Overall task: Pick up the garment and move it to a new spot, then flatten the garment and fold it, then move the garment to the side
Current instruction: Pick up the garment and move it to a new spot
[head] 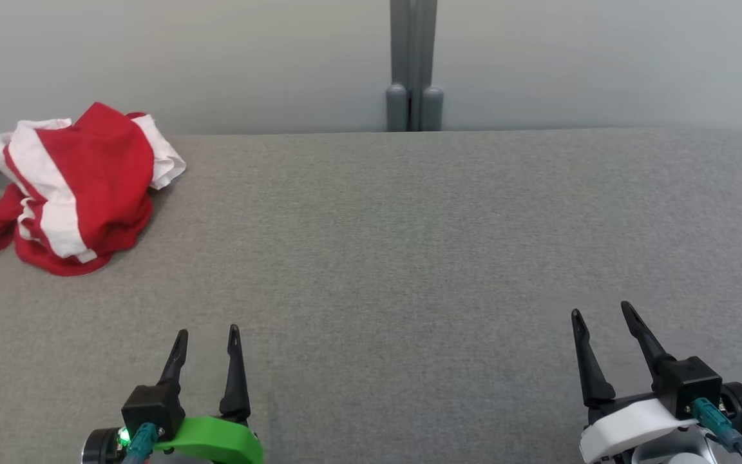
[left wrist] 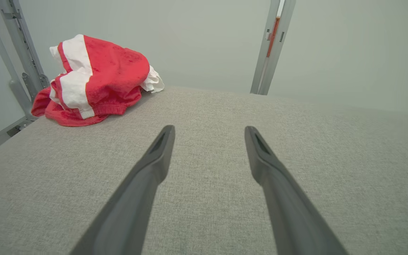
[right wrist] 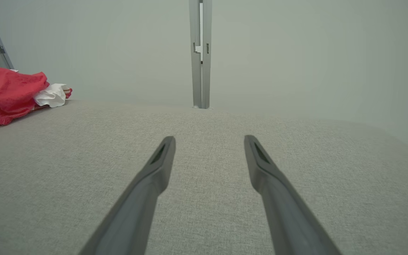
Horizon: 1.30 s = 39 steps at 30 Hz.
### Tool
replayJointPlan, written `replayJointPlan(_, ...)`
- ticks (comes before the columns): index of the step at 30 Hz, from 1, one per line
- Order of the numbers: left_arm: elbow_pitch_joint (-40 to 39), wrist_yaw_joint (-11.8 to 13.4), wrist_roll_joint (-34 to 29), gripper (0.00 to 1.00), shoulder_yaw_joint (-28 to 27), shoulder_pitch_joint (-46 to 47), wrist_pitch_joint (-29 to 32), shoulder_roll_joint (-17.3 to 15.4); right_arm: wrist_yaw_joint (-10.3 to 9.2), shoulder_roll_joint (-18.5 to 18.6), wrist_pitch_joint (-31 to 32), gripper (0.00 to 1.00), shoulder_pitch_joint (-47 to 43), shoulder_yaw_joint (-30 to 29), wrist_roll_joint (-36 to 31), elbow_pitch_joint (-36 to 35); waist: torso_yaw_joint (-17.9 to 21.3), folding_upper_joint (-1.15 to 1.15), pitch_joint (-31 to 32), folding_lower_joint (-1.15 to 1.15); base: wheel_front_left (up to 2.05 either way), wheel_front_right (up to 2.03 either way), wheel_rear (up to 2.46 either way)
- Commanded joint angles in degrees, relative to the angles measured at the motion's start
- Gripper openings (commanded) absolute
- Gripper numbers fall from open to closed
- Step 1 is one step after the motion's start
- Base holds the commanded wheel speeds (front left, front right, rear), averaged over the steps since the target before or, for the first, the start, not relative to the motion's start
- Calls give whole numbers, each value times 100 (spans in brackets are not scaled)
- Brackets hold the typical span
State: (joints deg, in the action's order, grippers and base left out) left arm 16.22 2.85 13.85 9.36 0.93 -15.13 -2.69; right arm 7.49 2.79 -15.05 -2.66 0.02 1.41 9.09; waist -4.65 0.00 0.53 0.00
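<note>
The red-and-white garment (head: 81, 187) lies crumpled in a heap at the far left corner of the grey padded surface (head: 409, 245), one edge spilling over the side. My left gripper (head: 209, 332) hovers at the near edge, fingers spread and empty, with the heap well ahead of it and a little to its left. My right gripper (head: 601, 309), also spread wide and holding nothing, is at the near right, well apart from the garment.

Surface (head: 409, 258): grey woven fabric, spanning the width of the head view.
Wall (head: 216, 58): plain pale grey-green, behind the far edge.
Post (head: 413, 64): grey metal upright, mid far edge.
Frame (left wrist: 27, 53): grey metal rails, left side.
Light: soft, even.
</note>
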Motion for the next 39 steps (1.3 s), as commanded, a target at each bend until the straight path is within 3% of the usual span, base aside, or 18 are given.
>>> replayJointPlan(1, -18, 1, -45, 100, -3, 103, -4, -36, 1, 16, -20, 100, -50, -15, 5, -48, -488, 0, -57, 0, 0, 0, 0)
replayJointPlan(9, -108, -12, -104, 100, -80, 184, -4, -34, 1, 18, -20, 100, 40, 61, 52, -134, -1789, 0, -153, 0, 0, 0, 0)
replayJointPlan(15, -192, 3, -107, 100, -231, 144, -4, -33, 1, 18, -20, 100, 87, 133, 30, -121, -2549, 0, -214, 0, 0, 0, 0)
replayJointPlan(23, -558, 195, 67, 100, -571, -108, -4, -26, 1, 24, -20, 100, 467, 469, -183, 51, -2680, 0, -493, 0, 0, 0, 0)
replayJointPlan(33, -723, 310, 194, 100, -566, -224, -4, -28, 1, 23, -20, 100, 631, 446, -343, 62, -2702, 0, -684, 0, 0, 0, 0)
replayJointPlan(39, -600, 95, 14, 100, -583, 279, -4, -54, 1, 23, -20, 100, 546, 137, -469, -170, -2702, 0, -919, 0, 0, 0, 0)
